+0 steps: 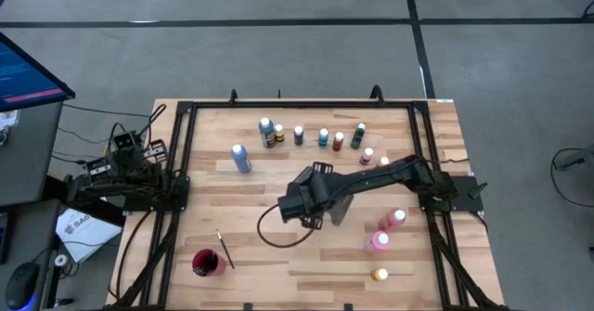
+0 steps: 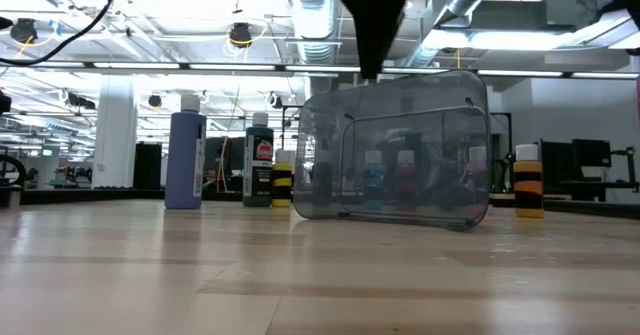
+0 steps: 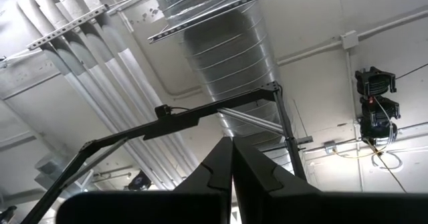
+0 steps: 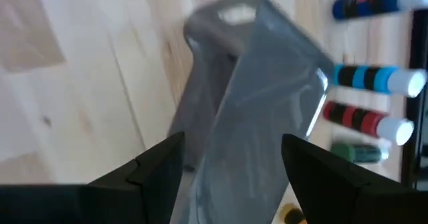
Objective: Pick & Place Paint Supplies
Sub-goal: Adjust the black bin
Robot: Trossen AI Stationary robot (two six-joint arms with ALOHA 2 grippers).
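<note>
My right gripper (image 2: pixel 372 67) reaches down over the table's middle (image 1: pixel 311 211) and is part open around a grey see-through bin (image 2: pixel 400 155), which also shows in the right wrist view (image 4: pixel 254 97). The bin stands tipped on the table. Small paint bottles stand in a row at the far side (image 1: pixel 323 137), among them a large blue one (image 1: pixel 241 158) and a dark one (image 1: pixel 266 133). Pink bottles (image 1: pixel 394 220) and a yellow one (image 1: pixel 380 275) stand at the right. A brush (image 1: pixel 225 249) lies beside the red cup (image 1: pixel 208 263). My left gripper (image 3: pixel 232 174) is shut and empty, parked at the table's left edge and pointing up. My right gripper has the bin's upper wall (image 4: pixel 247 150) between its two fingers (image 4: pixel 157 164), coming from above and pointing down. The fingertips show in the wrist picture's lower half, still apart. The bin is tilted, its lower edge (image 2: pixel 400 218) on the table.
The red cup stands near the front left. A black frame (image 1: pixel 181 162) runs round the table. Bare wood lies in front of the bin and at the middle left. Bottles show close behind the bin (image 4: pixel 374 77).
</note>
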